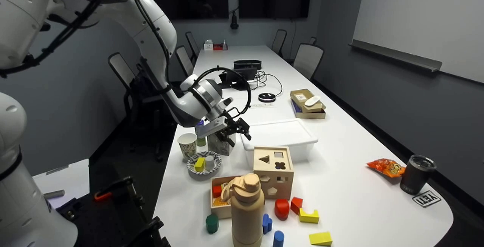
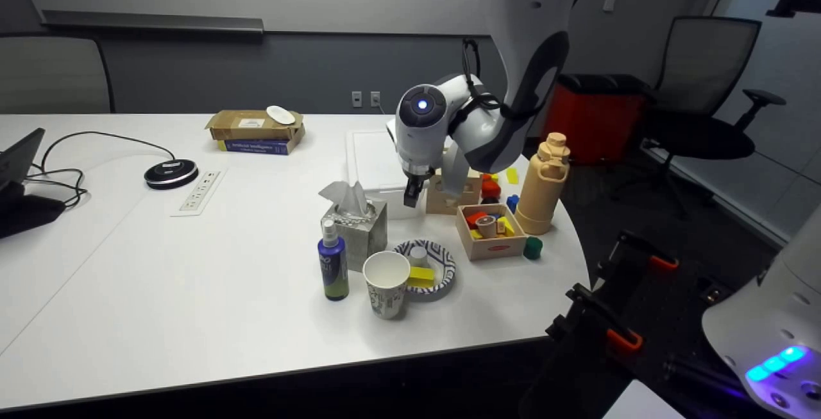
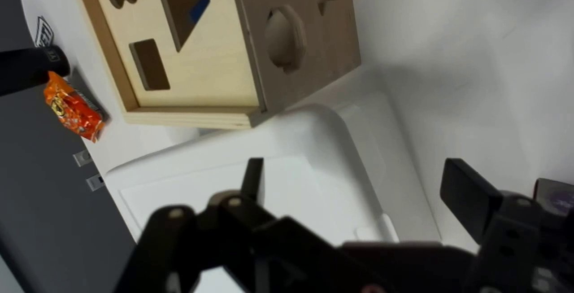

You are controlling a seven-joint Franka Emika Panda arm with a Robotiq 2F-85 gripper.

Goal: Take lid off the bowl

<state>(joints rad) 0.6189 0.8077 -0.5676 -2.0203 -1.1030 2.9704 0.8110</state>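
The bowl (image 2: 445, 266) sits uncovered on the desk (image 2: 256, 303), beside the paper cup (image 2: 387, 292). The only lid (image 1: 281, 130) I find caps the translucent container (image 1: 303, 151). My gripper (image 3: 355, 167) is spread, empty, near that lid's edge. Step, in my judgement: approach. Next move calls for straddling the lid's rim, then pinching.

Your gripper (image 3: 354, 172) is spanning four to seven o'clock, its fingers standing well apart: the seven-o'clock one is showing over the white lidded container (image 3: 296, 183), the four-o'clock one over the table (image 3: 471, 50). A wooden shape box (image 3: 215, 68) is sitting at eleven; an orange packet (image 3: 74, 109) is lying at nine, beside a black tumbler (image 3: 29, 68).
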